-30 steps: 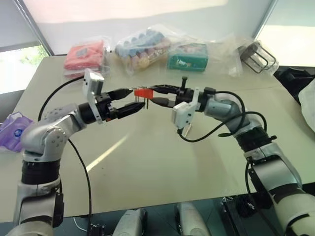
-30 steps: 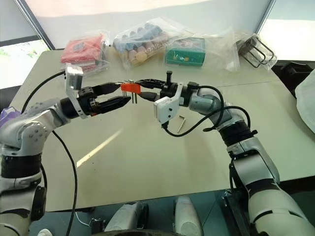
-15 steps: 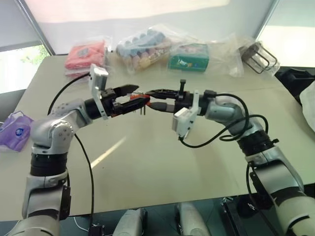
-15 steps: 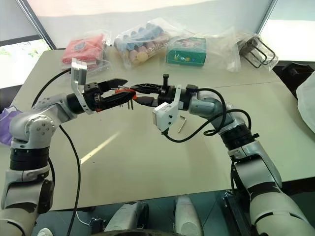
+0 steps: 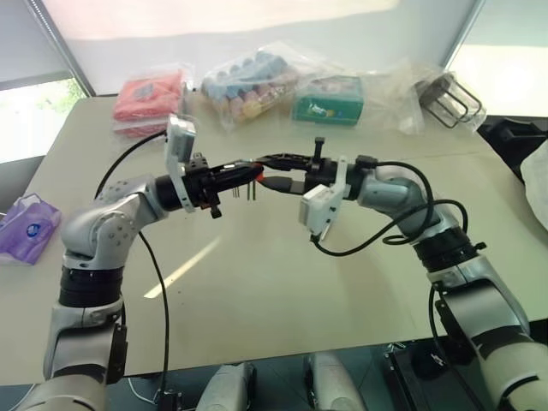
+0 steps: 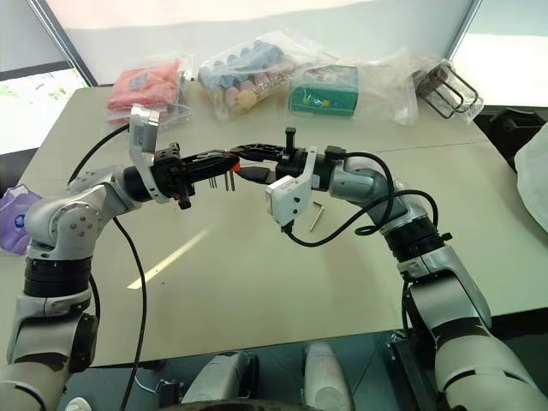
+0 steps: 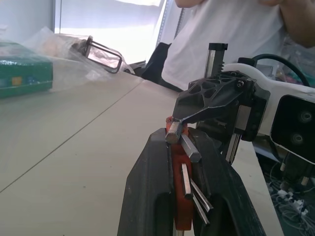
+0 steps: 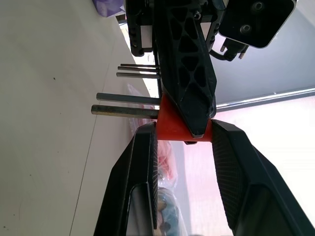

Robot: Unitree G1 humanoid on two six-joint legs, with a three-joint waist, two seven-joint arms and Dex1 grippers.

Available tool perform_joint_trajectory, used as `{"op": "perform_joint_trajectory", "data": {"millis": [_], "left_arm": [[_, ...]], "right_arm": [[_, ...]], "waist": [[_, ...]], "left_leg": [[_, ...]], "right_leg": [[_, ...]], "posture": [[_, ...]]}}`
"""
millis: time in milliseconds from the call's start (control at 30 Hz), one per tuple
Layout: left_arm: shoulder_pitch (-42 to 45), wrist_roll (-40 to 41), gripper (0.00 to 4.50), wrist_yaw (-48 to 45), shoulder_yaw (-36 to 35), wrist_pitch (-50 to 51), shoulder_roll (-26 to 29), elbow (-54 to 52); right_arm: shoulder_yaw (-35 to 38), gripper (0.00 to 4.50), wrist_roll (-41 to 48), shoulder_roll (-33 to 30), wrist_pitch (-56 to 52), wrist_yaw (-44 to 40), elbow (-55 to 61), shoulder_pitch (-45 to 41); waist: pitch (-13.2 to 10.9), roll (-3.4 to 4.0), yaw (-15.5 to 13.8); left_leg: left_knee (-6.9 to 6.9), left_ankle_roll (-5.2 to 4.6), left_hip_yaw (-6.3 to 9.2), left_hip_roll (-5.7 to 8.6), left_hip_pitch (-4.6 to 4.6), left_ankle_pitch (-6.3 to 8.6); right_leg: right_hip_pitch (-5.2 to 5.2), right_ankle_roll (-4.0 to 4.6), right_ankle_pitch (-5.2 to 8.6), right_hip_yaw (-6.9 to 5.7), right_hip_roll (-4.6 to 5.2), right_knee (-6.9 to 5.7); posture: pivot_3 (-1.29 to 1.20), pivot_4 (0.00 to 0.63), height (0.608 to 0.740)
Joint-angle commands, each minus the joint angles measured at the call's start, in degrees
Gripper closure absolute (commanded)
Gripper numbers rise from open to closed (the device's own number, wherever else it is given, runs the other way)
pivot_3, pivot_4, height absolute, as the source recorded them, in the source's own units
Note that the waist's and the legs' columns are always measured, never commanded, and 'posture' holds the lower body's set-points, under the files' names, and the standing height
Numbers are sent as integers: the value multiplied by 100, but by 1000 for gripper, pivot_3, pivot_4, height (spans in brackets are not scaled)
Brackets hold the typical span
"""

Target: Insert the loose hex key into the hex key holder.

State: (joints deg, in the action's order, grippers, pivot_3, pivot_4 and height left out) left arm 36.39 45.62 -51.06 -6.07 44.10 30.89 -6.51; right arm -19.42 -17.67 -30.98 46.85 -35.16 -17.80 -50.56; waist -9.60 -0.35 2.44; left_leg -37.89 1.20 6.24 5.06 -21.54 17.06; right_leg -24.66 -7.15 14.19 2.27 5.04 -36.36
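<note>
The left end effector (image 6: 224,160) has closed onto the hex key holder (image 8: 174,123), which the right end effector (image 6: 244,161) also pinches at picture centre; a tug could twist it loose, while the loose hex key (image 6: 316,214) waits on the worktop (image 6: 257,282).

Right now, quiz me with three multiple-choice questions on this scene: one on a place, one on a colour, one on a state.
1. Where is the loose hex key?
A. Lying on the table
B. Slotted into the holder
C. Inside a green box

2. What colour is the hex key holder?
A. Blue
B. Red-orange
C. Green

3. What state is the left gripper in?
A. Wide open over the table
B. Shut on the hex key holder
C. Shut on a plastic bag

Answers:
1 A, the thin L-shaped rod lies flat on the tabletop.
2 B, the block between the fingers is red-orange.
3 B, the left wrist view shows its fingers clamped on the block.
</note>
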Motion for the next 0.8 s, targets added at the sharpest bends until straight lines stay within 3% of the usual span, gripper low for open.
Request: {"op": "perform_joint_trajectory", "data": {"millis": [33,233,467,533,633,800], "left_arm": [[72,-59,4474,82,-99,-21,77,-13],[101,-99,4474,110,-67,-38,58,7],[106,-145,4500,136,-87,-66,70,-11],[100,-176,4500,154,-100,-99,76,-27],[90,-303,4500,160,-77,-212,127,-69],[108,-537,4500,278,-143,-465,177,-161]], "right_arm": [[180,3509,118,-12,114,73,240,-149],[216,3509,275,-6,-86,-11,235,-146],[224,96,230,-69,-283,-77,218,-123],[223,36,246,-125,-557,-194,201,-84],[324,36,683,-150,-1729,-635,279,122],[1055,36,1813,3,-6314,-917,1260,471]], "waist": [[0,0,0],[0,0,-2],[0,0,0],[0,0,-3],[0,0,-9],[0,0,-42]], "left_leg": [[0,0,0,0,0,0],[-1,0,0,0,0,0],[-1,0,0,0,0,0],[-1,0,0,0,0,0],[-2,0,0,0,0,0],[-6,-1,4,0,-5,0]], "right_leg": [[0,0,0,0,0,0],[0,0,0,0,0,0],[0,0,0,0,0,0],[0,0,0,0,0,0],[1,0,0,0,0,0],[3,0,0,1,2,1]], "posture": [[0,150,740],[0,150,740],[0,150,740],[0,150,740],[0,150,740],[0,150,740]]}}
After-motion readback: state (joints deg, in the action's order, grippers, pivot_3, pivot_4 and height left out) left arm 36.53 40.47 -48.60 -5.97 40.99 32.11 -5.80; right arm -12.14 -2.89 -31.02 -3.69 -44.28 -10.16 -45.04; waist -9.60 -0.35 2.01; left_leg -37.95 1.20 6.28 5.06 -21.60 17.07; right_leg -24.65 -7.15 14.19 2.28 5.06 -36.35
